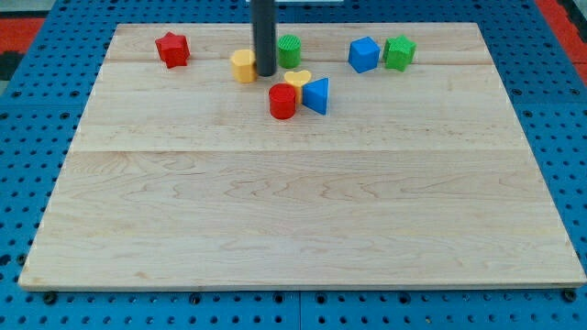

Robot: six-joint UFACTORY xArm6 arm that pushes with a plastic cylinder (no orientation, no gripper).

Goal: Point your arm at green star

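Our tip (266,73) carries no pincer and sits upper middle, between yellow block (243,66) and green cylinder (290,49). The green star (400,52), upper right beside the blue cube (364,54), looks light and rigid; we'd nudge its flank.

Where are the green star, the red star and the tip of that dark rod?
green star (400,51): camera view, centre of its top face.
red star (171,49): camera view, middle of the block.
my tip (265,73): camera view, very end of the rod, between yellow block (242,66) and green cylinder (290,49).

Green star (400,51) flat at view's top right, touching a blue cube (364,54).
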